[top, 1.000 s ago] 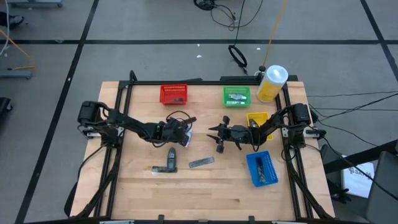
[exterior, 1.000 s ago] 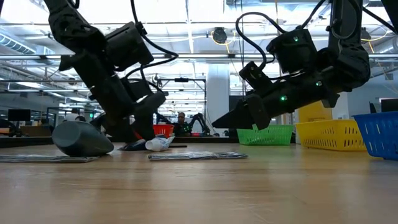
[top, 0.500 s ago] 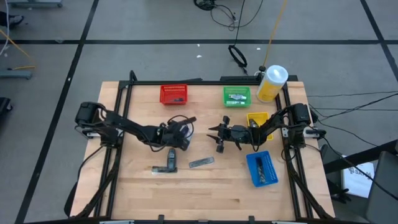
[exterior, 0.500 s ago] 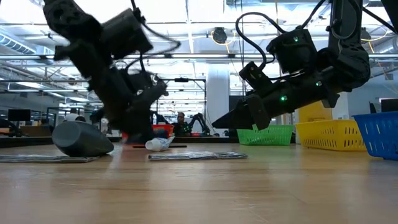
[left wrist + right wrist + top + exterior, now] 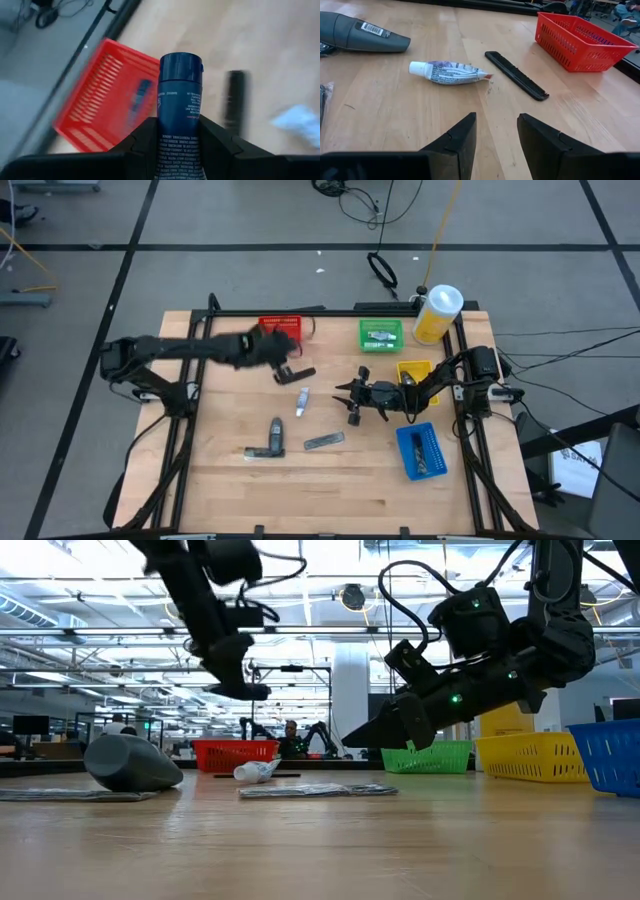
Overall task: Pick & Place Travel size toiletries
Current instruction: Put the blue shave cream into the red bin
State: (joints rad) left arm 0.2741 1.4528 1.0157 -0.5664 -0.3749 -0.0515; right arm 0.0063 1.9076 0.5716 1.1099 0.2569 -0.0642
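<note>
Since a second ago the left hand (image 5: 178, 150) has risen from mid-worktop (image 5: 340, 470) and swung toward the red bin (image 5: 279, 331), pinching a dark blue mini bottle (image 5: 180, 115) upright, probably to drop it in. The right hand (image 5: 495, 132) hovers spread and empty to the right of a small white tube (image 5: 447, 73) and black comb (image 5: 516, 76), apparently waiting.

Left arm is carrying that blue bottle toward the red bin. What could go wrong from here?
1. The left tool grips only the lower part of the blue bottle, so the bottle may tilt or slip before it is over the red bin.
2. The arm looks to be moving fast; a release now could miss or bounce off the bin's rim.
3. The black comb lies on the table close to the bin and could get knocked.
</note>
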